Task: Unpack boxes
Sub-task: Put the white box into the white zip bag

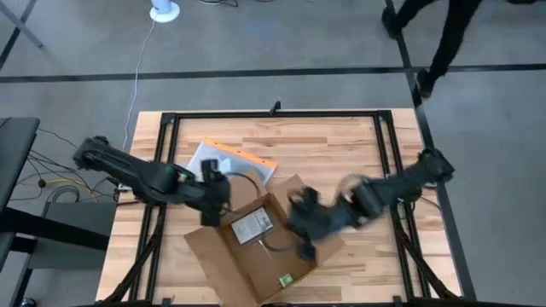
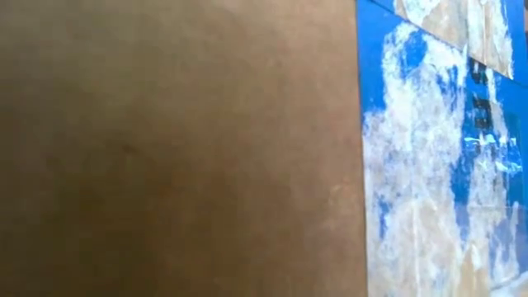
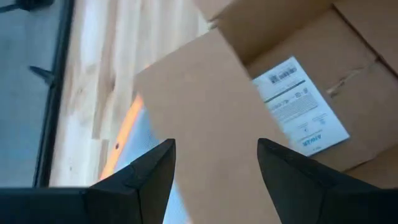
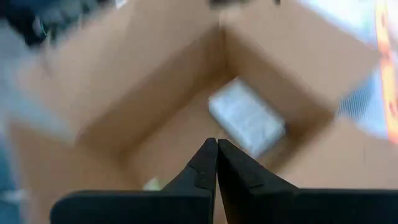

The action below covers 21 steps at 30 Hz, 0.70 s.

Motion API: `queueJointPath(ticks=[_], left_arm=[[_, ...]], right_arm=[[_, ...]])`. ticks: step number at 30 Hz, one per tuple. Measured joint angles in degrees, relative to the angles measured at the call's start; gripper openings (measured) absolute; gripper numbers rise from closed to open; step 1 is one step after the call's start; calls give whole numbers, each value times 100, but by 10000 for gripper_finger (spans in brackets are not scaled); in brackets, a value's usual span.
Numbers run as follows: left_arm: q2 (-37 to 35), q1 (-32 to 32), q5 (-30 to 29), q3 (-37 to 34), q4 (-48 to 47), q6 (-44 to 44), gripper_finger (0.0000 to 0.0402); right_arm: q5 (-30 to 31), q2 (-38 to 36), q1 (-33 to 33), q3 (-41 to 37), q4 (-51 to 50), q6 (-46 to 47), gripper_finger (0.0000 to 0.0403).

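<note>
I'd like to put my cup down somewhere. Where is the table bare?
The bare wood lies along the far edge of the table, beyond the clear pouch, and at the near left corner. The middle is crowded: the open box, the left hand and the right hand meet there.

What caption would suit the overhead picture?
Two dark robot arms reach into an open brown cardboard box on a wooden table, an orange-edged clear pouch lying beside it.

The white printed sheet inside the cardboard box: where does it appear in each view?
High: white printed sheet at centre, on the box floor.
Low: not visible; a box wall fills the picture.
Left wrist: right of centre.
Right wrist: centre, blurred.
Shared landmark: the cardboard box.
</note>
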Motion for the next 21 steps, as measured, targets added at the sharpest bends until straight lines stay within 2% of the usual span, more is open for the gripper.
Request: queueJointPath(ticks=[2, 6, 10, 15, 21], left_arm=[[-460, 19, -8, -317, 90, -176, 212], [-1247, 34, 71, -1034, 592, -429, 212], [-1552, 38, 303, -1532, 1041, -491, 212], [-1387, 112, 349, -1631, 1263, -31, 212], [-1354, 301, 320, -1637, 1429, 82, 212]], right_arm=[[-511, 161, -250, 25, 483, -313, 9], [-1383, 660, -530, 7, 387, -420, 51], [-1353, 1084, -649, 0, 644, -635, 111], [-1325, 1673, -771, 11, 738, -991, 172], [-1302, 2282, -839, 176, 831, -1490, 193]])
